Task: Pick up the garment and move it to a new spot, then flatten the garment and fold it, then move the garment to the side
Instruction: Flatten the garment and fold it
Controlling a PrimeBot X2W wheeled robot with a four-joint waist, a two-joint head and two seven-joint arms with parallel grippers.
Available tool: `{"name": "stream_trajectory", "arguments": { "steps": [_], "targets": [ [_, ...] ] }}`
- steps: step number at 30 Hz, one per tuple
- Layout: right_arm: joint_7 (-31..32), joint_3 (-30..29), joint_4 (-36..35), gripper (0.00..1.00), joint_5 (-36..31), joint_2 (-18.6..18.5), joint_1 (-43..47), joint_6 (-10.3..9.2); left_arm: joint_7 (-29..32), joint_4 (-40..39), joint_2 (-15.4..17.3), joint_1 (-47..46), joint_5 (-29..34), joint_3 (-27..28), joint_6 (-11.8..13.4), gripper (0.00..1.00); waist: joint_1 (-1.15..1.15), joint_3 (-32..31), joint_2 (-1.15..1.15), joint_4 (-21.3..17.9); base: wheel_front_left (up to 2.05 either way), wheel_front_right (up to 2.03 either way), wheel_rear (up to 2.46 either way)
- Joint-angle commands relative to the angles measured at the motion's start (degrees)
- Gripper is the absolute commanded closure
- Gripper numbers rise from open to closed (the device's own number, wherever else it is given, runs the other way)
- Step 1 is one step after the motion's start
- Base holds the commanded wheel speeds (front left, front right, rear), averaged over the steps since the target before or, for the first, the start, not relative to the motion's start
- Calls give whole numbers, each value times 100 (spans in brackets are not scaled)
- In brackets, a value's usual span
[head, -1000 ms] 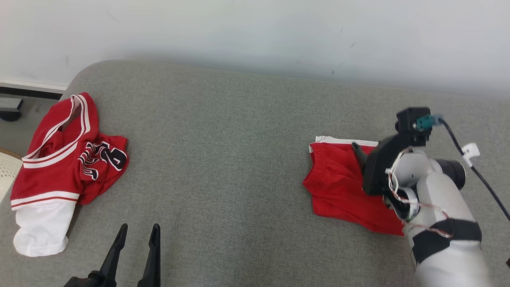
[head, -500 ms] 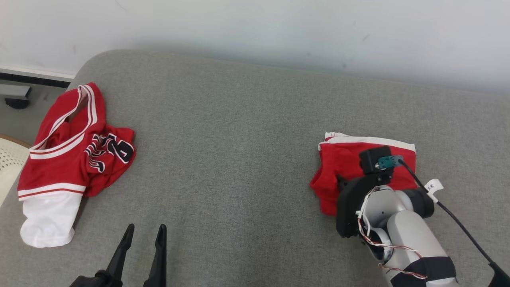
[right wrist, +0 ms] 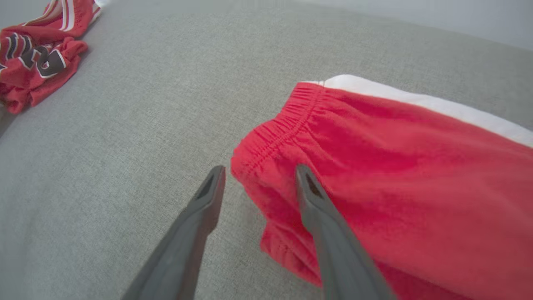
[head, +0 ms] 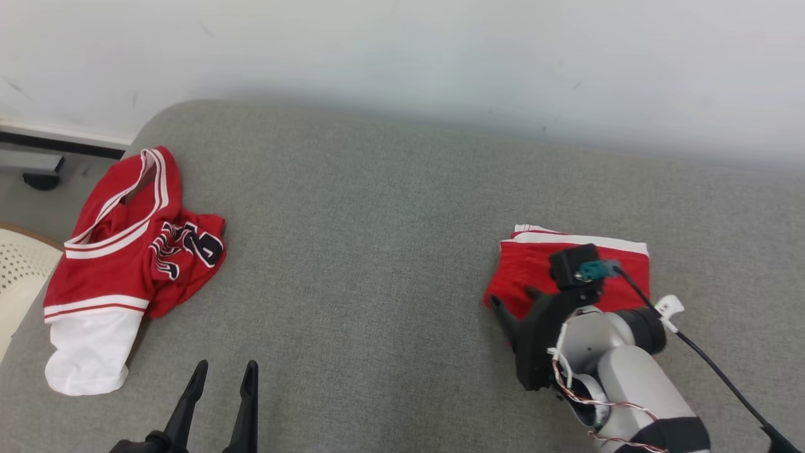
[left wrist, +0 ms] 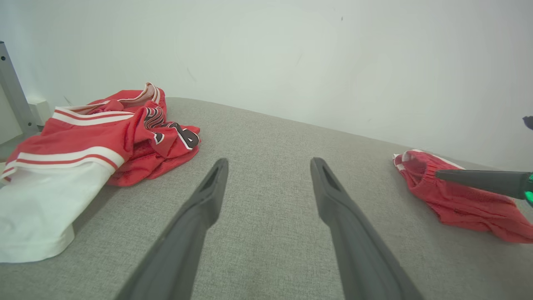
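- Head view: my right gripper (head: 516, 301) is at the left end of the red shorts (head: 585, 277). The shorts lie on the right side of the grey couch (head: 377, 251). The two fingers are apart and hold nothing.
- The shorts look folded. Their long way runs left to right, with a white stripe on the far edge. My own arm hides the near part of them.
- My left gripper (head: 226, 377) is low on the left. Its fingers are apart too and hold nothing, and it is well away from the shorts. So my right arm is much the nearer one. A crumpled red jersey (head: 126, 251) lies at the far left.
- Left wrist view: my left fingers are spread wide over bare couch. The jersey is on the left. The shorts are far off on the right, and the picture edge cuts them off. One dark finger of my right gripper crosses above them.
- Right wrist view: one finger is over the couch and the other is over the edge of the shorts. The stretchy waistband corner sits just past the gap, straight ahead. I cannot tell if that finger touches the cloth. The right end of the shorts is cut off.
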Motion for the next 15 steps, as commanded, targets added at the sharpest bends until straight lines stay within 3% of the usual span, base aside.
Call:
{"name": "stream_trajectory", "arguments": {
  "steps": [1,15],
  "targets": [
    [-36,-86,-69,0,-70,-5,141,-14,-18,-9,24,69,3,27,0,0,0,-96,0,-56,0,0,0],
    [-1102,-1652,-1738,0,145,-3,1785,-14,-17,-188,-175,253,20,532,265,0,0,-755,0,-723,0,0,0]
  ]
}}
